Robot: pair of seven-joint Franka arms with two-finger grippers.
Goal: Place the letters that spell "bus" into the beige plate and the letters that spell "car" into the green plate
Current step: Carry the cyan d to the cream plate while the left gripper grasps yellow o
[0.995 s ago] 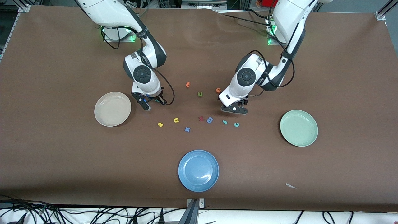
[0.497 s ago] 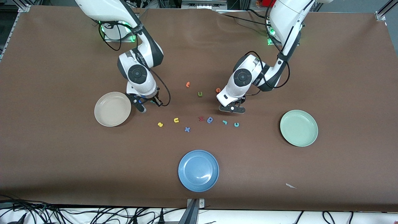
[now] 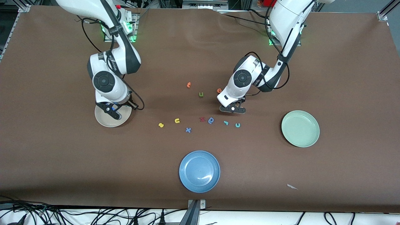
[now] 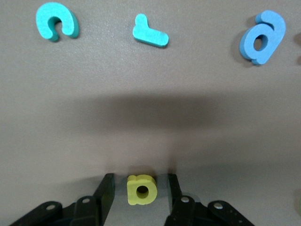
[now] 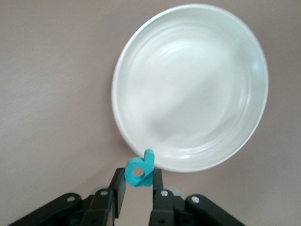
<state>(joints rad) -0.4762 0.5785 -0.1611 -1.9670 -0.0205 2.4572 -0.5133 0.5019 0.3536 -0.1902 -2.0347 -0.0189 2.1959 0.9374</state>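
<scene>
Right wrist view: your right gripper (image 5: 137, 181) pinches the teal b (image 5: 140, 169) over the beige plate (image 5: 235, 70) rim. Left gripper (image 4: 139, 190), fingers apart, straddles the yellow a (image 4: 141, 189) on the table; light, squashy foam, so pinch its flat sides.

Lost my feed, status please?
Right gripper shut on teal b, over beige plate rim. Left gripper straddling yellow a, not yet clamped. Nothing in the way.

Brown table cover (image 3: 343, 62) fills frame, wrinkle at top centre. Metal frame rails (image 3: 386, 11) in upper corners. Black cables (image 3: 93, 215) tangled along white bottom edge. Even overhead light.
</scene>
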